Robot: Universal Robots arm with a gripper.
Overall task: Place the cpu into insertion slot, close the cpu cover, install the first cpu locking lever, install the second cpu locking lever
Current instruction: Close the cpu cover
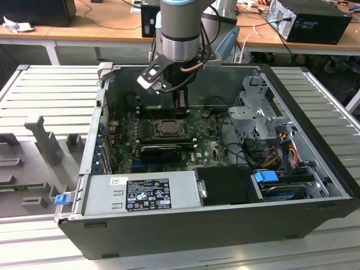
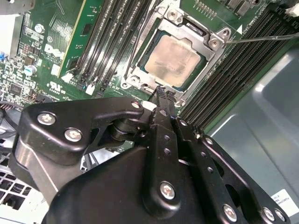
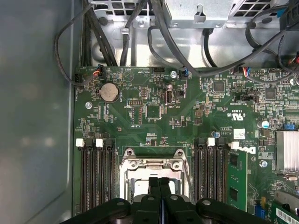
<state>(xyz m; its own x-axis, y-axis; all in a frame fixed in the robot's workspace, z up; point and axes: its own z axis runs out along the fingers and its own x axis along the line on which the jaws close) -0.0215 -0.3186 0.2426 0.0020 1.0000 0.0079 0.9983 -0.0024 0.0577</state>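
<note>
1. My jaws are pressed together with nothing pinched between them that I can see. In both wrist views the tips sit right at the edge of the metal frame around the chip (image 2: 175,60).
2. The chip is already lying flat in the slot (image 2: 193,31), upper middle of the second wrist view.
3. The cover (image 2: 140,70) is folded down over it, with the chip's grey top showing through the window. So the first two steps look done to me.
4. One lever (image 2: 261,38) is a thin rod poking out to the upper right of that frame, over the memory slots (image 2: 243,70). It looks unhooked from here. The other lever (image 2: 134,46) runs along the cover's left edge, and I can't tell if it's latched.
5. My guess is I'm on the lever part of the job.
6. Getting a lever home calls for tips on the rod itself, not on the cover or chip, then a push down and sideways under its hook. It's a skinny, springy wire, so I reckon it could slip off closed tips.
7. In the exterior view my arm (image 1: 179,34) drops into the open case (image 1: 225,225) from the top middle, and the case sits on the bench (image 1: 45,84).
</note>
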